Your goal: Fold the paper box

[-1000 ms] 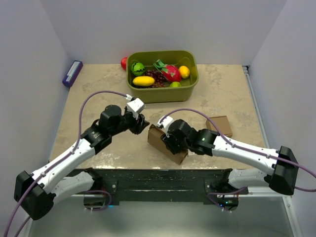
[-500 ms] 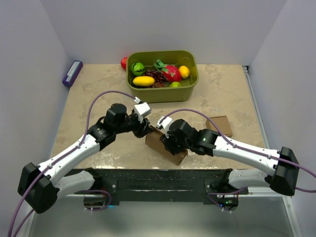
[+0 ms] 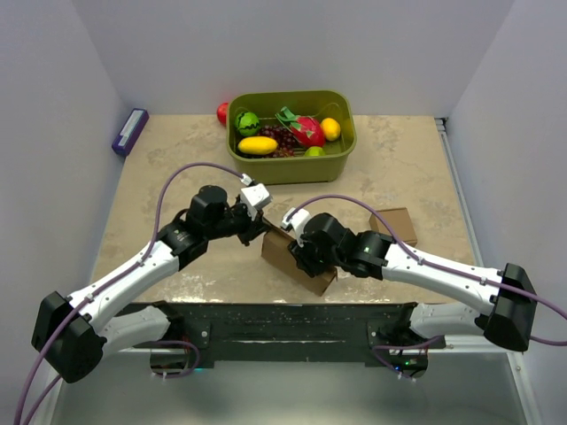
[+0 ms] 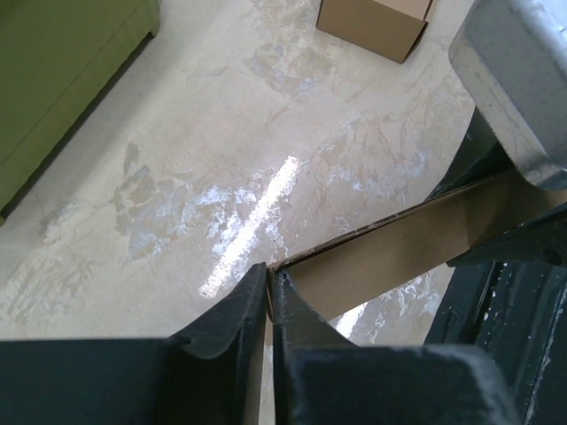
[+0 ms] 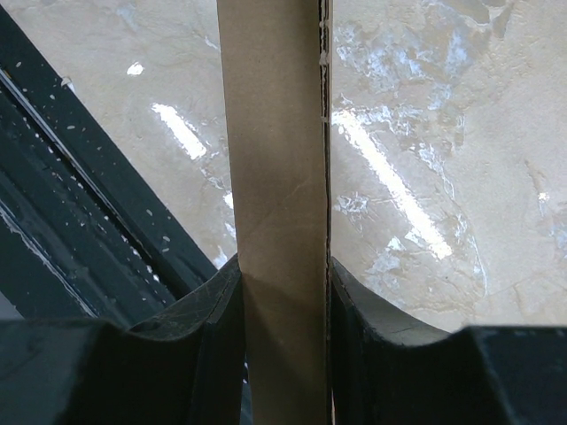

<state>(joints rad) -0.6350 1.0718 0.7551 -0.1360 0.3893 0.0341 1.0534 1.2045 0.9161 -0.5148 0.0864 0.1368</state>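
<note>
Finding no readable text, label, brand, number or sign anywhere: paper box (image 3: 280,252) showing only plain brown faces, purple box (image 3: 130,131) at ten o'clock looking too small to read.

Dial on the table (image 3: 177,168), 12 = far edge. Bin (image 3: 292,168) at 12, fruit (image 3: 258,145) inside it. Ball (image 3: 222,112) just behind the bin's 10 o'clock corner; contact unclear. Flat case (image 3: 130,131) at 10, by the left wall. Small cube (image 3: 396,225) at 3, well apart from the bin. Paper box (image 3: 282,252) just off centre toward 6, held up above the table. Left gripper (image 3: 259,228) at the box's 10 o'clock corner, box edge pinched between its fingers. Right gripper (image 3: 301,261) over the box's 3 o'clock side, a panel clamped between its fingers.
</note>
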